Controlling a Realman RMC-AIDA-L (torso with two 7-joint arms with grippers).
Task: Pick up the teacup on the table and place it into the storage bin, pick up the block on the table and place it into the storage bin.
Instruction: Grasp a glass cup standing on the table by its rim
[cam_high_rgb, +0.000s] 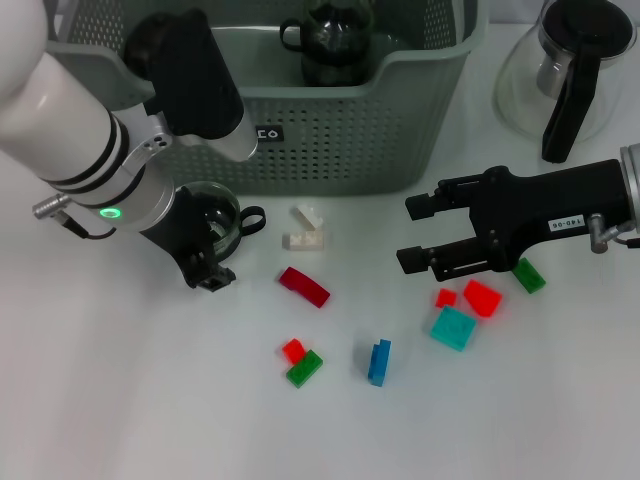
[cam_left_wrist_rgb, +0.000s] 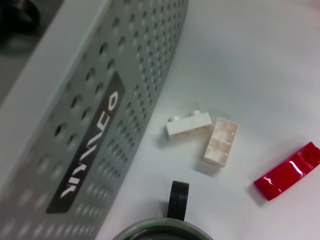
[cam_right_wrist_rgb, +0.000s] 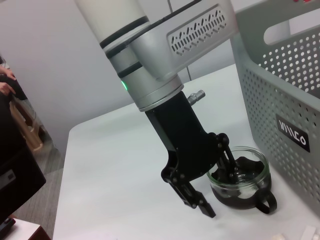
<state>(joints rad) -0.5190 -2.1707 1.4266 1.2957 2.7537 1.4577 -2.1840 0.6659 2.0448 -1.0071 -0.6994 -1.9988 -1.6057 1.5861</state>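
Note:
A glass teacup (cam_high_rgb: 222, 212) with a black handle stands on the white table, just in front of the storage bin (cam_high_rgb: 330, 140). My left gripper (cam_high_rgb: 212, 250) is open and straddles the cup's wall, with one finger inside the cup and the other outside. This also shows in the right wrist view: the left gripper (cam_right_wrist_rgb: 220, 192) and the teacup (cam_right_wrist_rgb: 245, 180). Two white blocks (cam_high_rgb: 305, 230) lie right of the cup, and a red block (cam_high_rgb: 303, 286) lies nearer. My right gripper (cam_high_rgb: 408, 234) is open and empty, right of the white blocks. A second dark cup (cam_high_rgb: 325, 40) sits inside the bin.
A glass coffee pot (cam_high_rgb: 570, 70) with a black handle stands at the back right. Loose blocks lie in front: red and green (cam_high_rgb: 300, 362), blue (cam_high_rgb: 378, 362), teal (cam_high_rgb: 453, 327), red (cam_high_rgb: 482, 297) and green (cam_high_rgb: 528, 275). The bin's label (cam_left_wrist_rgb: 85, 150) faces me.

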